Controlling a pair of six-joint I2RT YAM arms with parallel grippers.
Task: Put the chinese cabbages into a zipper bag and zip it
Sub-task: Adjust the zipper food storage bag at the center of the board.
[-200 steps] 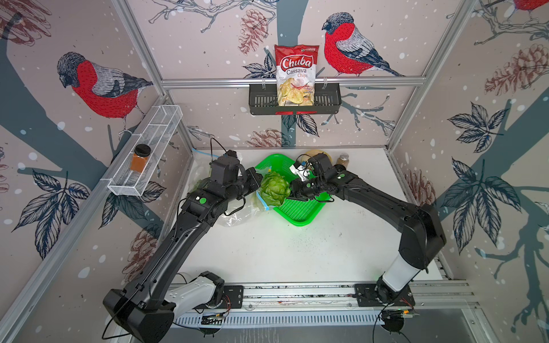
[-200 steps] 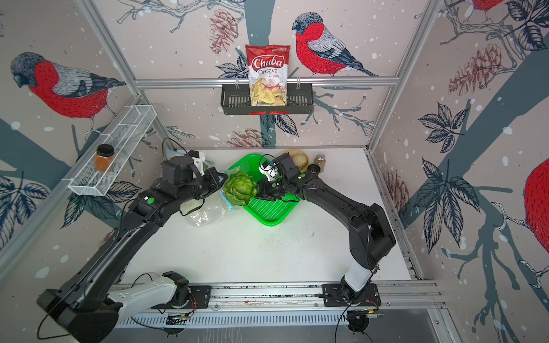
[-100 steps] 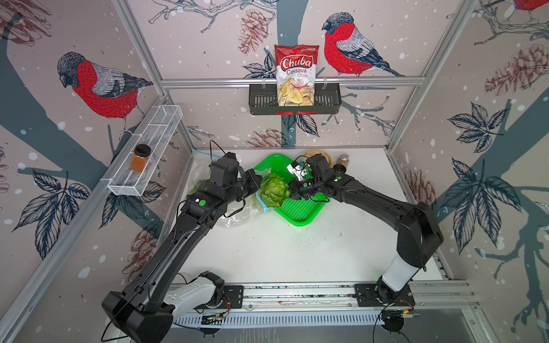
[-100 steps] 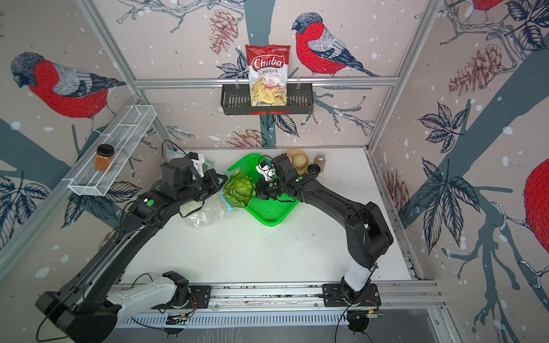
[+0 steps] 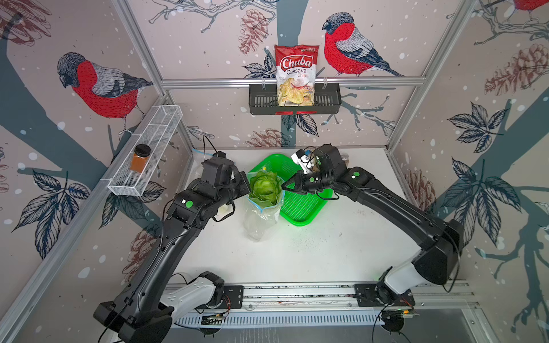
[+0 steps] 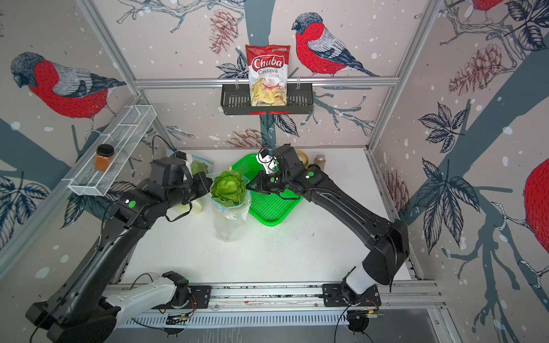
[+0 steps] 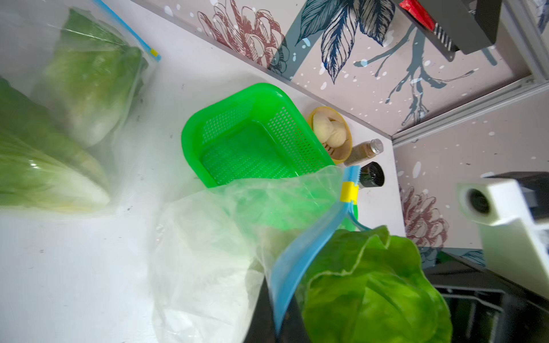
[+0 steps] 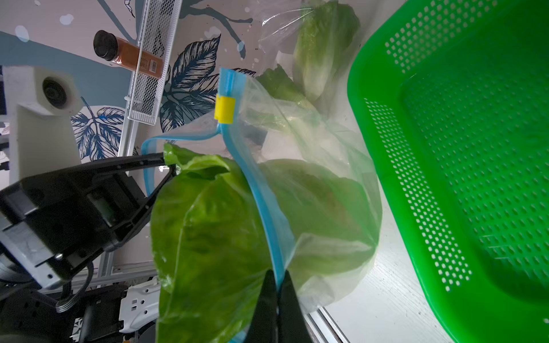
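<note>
Right wrist view: left jaws and right jaws pinch opposite sides of the zipper bag (image 8: 341,142) rim; the chinese cabbage (image 8: 208,237) stands upright between, leaves protruding above.

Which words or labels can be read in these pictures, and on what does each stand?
"Chuba": on the red and white chip bag in the black wall basket.
"Cassava Chips": on the same bag, below the brand.
Smaller print on that bag: too small to read.
Label on the orange spice jar: blurred, unreadable.
</note>
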